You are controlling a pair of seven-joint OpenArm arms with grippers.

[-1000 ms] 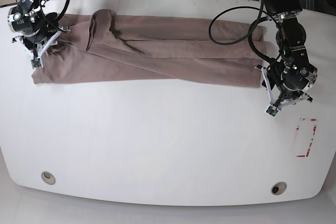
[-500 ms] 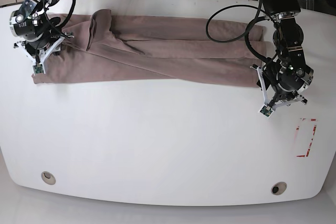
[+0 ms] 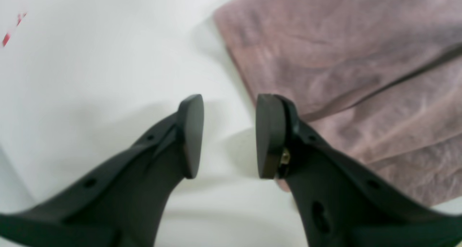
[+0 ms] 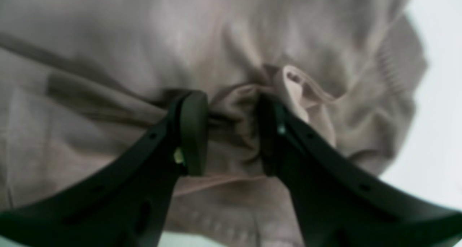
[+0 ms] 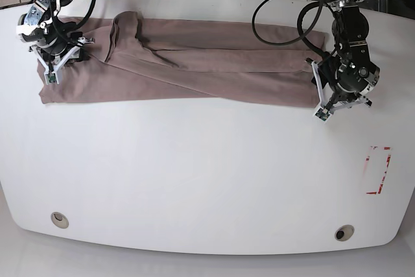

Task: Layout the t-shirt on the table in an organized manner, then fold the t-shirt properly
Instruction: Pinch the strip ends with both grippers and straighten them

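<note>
T-shirt (image 5: 194,69) lying lengthwise across worktop (image 5: 194,173): right gripper (image 4: 231,131) fingers straddling bunched cloth, not closed; left gripper (image 3: 229,135) fingers apart, hovering beside opposite end.

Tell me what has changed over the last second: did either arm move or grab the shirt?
The left gripper drew in from bare table toward the t-shirt's end edge; its fingers are apart and empty, one over the cloth edge. The right gripper shifted slightly toward the far edge, its fingers straddling bunched cloth, not visibly closed. The shirt, a long strip along the far side, and the tape rectangle stayed put.
</note>
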